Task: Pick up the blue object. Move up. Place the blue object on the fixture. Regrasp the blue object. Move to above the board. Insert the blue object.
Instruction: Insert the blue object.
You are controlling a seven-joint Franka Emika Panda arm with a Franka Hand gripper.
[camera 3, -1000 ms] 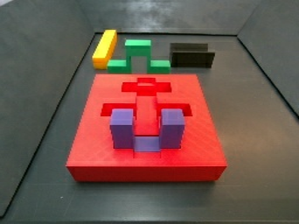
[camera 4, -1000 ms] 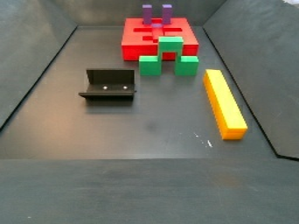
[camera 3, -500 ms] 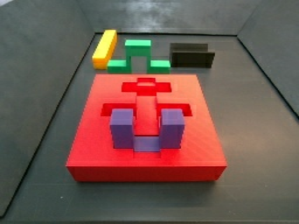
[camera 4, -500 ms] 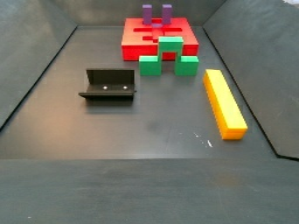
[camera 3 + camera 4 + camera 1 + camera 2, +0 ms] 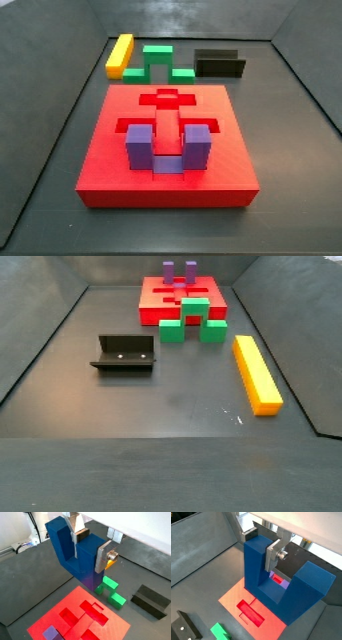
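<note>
In both wrist views the gripper (image 5: pixel 90 548) has its jaws closed on the blue object (image 5: pixel 278 579), the silver fingers (image 5: pixel 274 556) clamping one prong, holding it in the air above the board (image 5: pixel 77 614). Neither side view shows the gripper. On the board, the lilac block (image 5: pixel 167 147) sits in a recess. Beyond lie the green block (image 5: pixel 163 61), yellow bar (image 5: pixel 120 55) and the fixture (image 5: pixel 221 63). No writing is legible.
</note>
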